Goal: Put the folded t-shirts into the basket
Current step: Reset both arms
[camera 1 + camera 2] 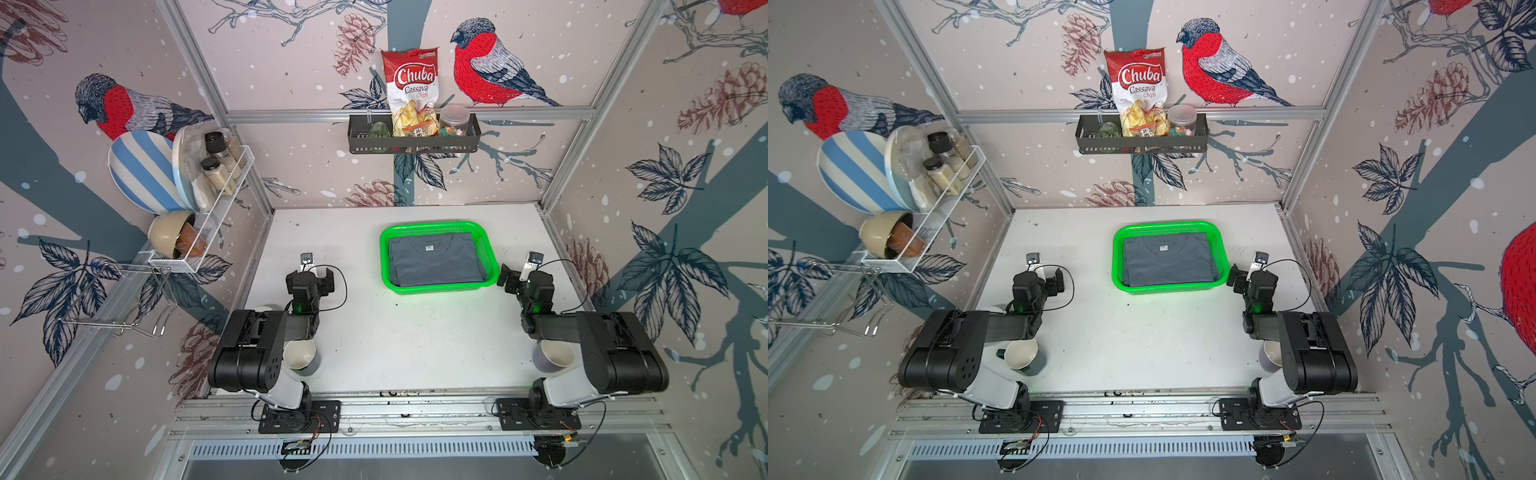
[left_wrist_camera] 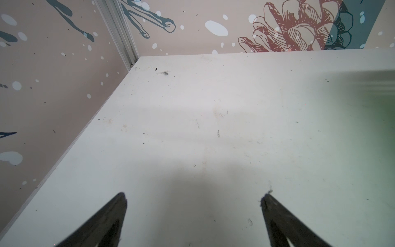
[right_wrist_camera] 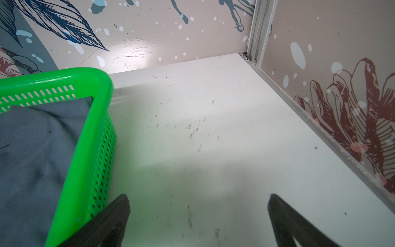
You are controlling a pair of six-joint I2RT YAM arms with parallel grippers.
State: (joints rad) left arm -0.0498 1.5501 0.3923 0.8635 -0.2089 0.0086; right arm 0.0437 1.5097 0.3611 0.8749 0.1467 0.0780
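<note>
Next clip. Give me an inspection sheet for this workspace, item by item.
Surface: white tabletop, scuffed and speckled.
Job's things: grey-blue t-shirt lies flat in the green basket; orange and black shirts not visible.
Clutter: grey mug partly under the left arm; pale cup under the right arm.
Grippers: left tool open, empty, over bare table; right tool open, empty, beside the basket's wall.
Cables: black cable loops at each wrist, clear of the basket.
Surroundings: Chuba chips bag and jar in a black wall shelf; white wire rack with plates and spice jars; bird wallpaper.
</note>
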